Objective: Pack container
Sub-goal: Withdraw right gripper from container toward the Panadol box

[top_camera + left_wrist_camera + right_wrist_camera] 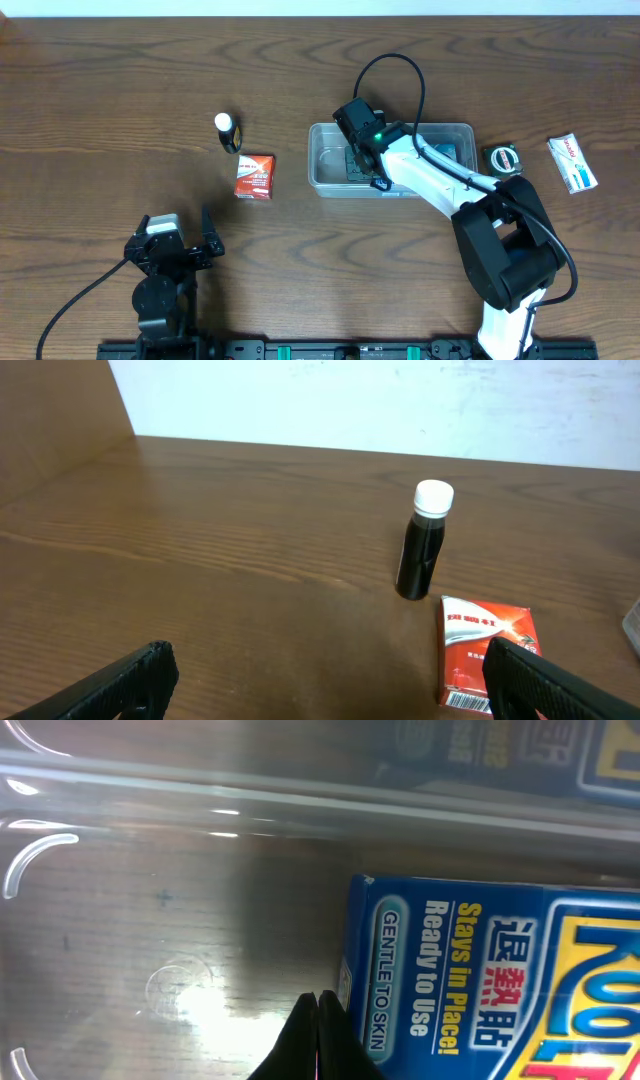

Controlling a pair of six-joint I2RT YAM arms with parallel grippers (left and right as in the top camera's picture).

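Right fingers (318, 1040) are pressed together, empty, down inside the container (322, 160) at mid-desk, just beside a blue box (470, 980) lying in it. Left fingers (545, 678) stand spread wide over the desk (250, 560), facing a red box (487, 650) and bottle (420, 550).

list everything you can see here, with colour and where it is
container: one, clear plastic, centre-right of the table
blue box: one, blue with white and yellow print, lying inside the container
bottle: one, dark with a white cap, upright, left of the container
red box: one, red and white, close beside the bottle
round case: one, dark with green, just right of the container
packet: one, white and blue, far right
table: one, brown wood, under everything
left tool: one, black, open and empty, front left, facing the bottle
right tool: one, black, shut and empty, down inside the container by the blue box
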